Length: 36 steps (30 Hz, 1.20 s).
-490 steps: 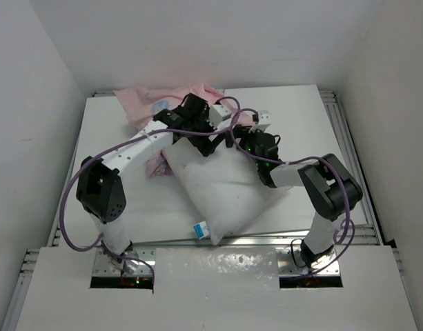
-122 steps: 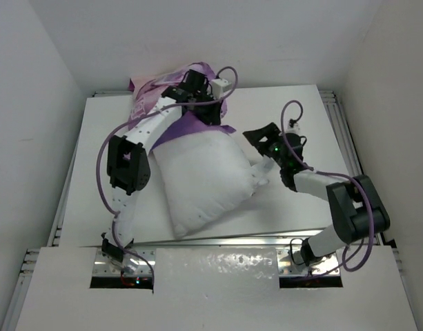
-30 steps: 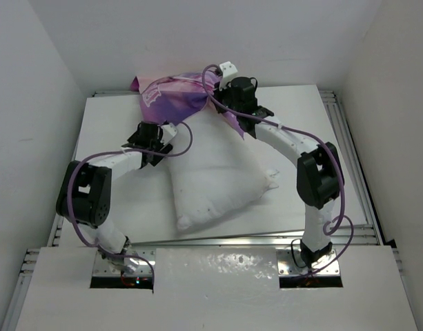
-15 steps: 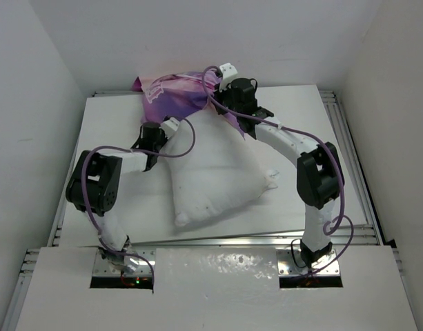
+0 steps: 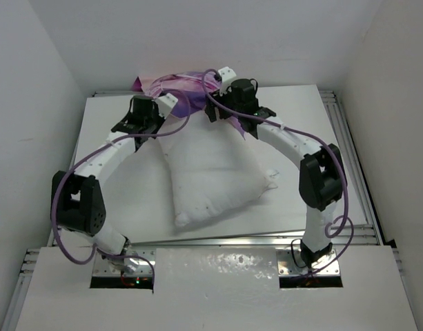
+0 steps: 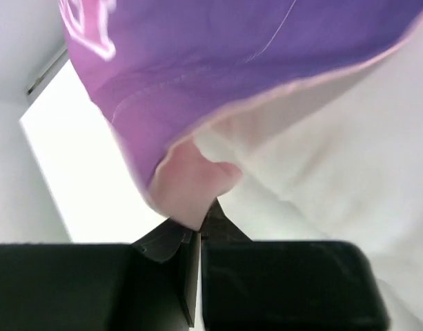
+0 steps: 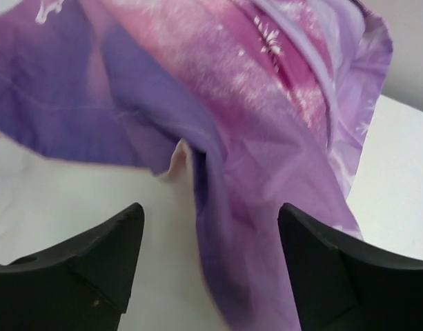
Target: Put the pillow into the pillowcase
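In the last second the left gripper (image 6: 196,231) had moved to the top view's upper left and clenched the hem of the pillowcase (image 5: 175,85) while the right gripper (image 7: 210,215) let go, fingers spread, leaving the pillow (image 5: 214,176) mid-frame still mostly bare.

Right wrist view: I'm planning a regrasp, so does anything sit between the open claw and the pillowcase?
Nothing visible does. The right claw is open, and the pillowcase edge hangs directly ahead of it, over the pillow. The left claw is shut on the hem elsewhere.
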### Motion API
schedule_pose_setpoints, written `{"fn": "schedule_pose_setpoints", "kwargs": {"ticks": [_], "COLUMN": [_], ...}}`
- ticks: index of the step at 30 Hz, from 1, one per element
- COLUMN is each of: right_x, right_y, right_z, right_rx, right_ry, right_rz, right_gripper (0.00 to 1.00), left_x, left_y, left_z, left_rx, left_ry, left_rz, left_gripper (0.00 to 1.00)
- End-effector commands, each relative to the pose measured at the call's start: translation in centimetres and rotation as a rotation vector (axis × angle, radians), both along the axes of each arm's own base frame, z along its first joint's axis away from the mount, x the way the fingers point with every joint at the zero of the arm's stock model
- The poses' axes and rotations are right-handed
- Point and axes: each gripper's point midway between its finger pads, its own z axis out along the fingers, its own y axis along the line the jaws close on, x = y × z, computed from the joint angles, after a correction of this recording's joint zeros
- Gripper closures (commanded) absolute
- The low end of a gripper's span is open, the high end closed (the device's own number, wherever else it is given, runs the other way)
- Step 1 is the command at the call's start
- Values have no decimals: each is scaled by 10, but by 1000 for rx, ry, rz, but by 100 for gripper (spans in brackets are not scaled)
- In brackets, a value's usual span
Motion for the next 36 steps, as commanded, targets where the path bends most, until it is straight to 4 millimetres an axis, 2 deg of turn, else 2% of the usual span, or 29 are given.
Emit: {"fn": "schedule_pose_setpoints", "kwargs": {"ticks": [1, 2, 3, 4, 5, 9, 10, 12, 13, 15, 16, 17, 18, 19, 20, 21, 22, 23, 24, 25, 26, 27, 28, 30, 31, 33, 34, 35, 36], "right_x": [-28, -36, -44, -56, -66, -108, -128, -141, -155, -165, -165, -158, -154, -145, -135, -125, -114, -108, -99, -94, -89, -81, -77, -72, -64, -55, -43, -43, -35], "right_y": [-1, -4, -7, -10, -13, -15, -2, 3, 12, 27, 29, 29, 28, 31, 35, 35, 46, 56, 66, 72, 76, 77, 79, 69, 72, 58, 49, 49, 35], "right_z": [58, 56, 57, 74, 66, 58, 41, 37, 19, 1, -11, -32, -43, -44, -61, -66, -56, -74, -66, -70, -75, -87, -87, -90, -74, -64, -35, -22, -15], "right_rx": [39, 37, 32, 46, 41, 13, -13, -53, -79, -57, -22, -45, -61, -51, -66, -77, -46, -69, -47, -54, -56, -58, -17, 59, 134, 210, 302, 347, 381], "right_ry": [-38, -23, -14, -36, -13, 5, 26, -6, 12, 47, 96, 121, 128, 112, 111, 99, 72, 89, 72, 68, 70, 90, 93, 105, 60, 40, -17, -40, -60], "right_rz": [63, 69, 78, 95, 102, 106, 136, 96, 74, 61, 17, -29, -61, -96, -122, -158, -159, -146, -139, -128, -121, -124, -131, -156, -157, -182, -206, -206, -234], "right_gripper": [22, 15, 13, 12, 11, 11, 11, 11, 10, 7, 1, 1, 1, 1, 1, 1, 1, 1, 1, 4, 15, 34, 99, 100, 100, 100, 100, 100, 100], "left_x": [-31, -32, -31, -32, -31, -32, -33, -34, -36, -39, -41, -43, -46, -49, -52, -54, -58, -60, -64, -65, -66, -67, -68, -69, -70, -73, -80, -78, -85], "left_y": [-25, -26, -26, -26, -26, -32, -32, -31, -29, -26, -25, -25, -24, -24, -24, -25, -25, -26, -27, -28, -28, -28, -28, -26, -26, -26, -26, -28, -29], "left_z": [15, 19, 21, 22, 28, 42, 43, 43, 41, 42, 44, 45, 46, 47, 46, 46, 43, 42, 38, 37, 36, 35, 36, 37, 38, 46, 47, 54, 65], "left_rx": [-163, -170, -174, -177, -180, -215, -217, -213, -204, -195, -195, -195, -197, -200, -201, -202, -205, -201, -203, -209, -208, -210, -211, -202, -199, -187, -183, -187, -193], "left_ry": [118, 118, 115, 112, 97, 90, 92, 95, 100, 105, 100, 100, 103, 101, 106, 110, 116, 118, 129, 133, 135, 137, 134, 132, 132, 135, 158, 141, 147], "left_rz": [-65, -63, -60, -57, -56, -68, -70, -66, -58, -52, -49, -47, -47, -51, -53, -57, -65, -76, -87, -94, -93, -96, -96, -100, -104, -121, -137, -150, -165], "left_gripper": [100, 100, 100, 100, 100, 100, 100, 100, 100, 100, 100, 100, 100, 100, 100, 100, 100, 100, 100, 100, 100, 100, 100, 100, 100, 100, 100, 100, 100]}}
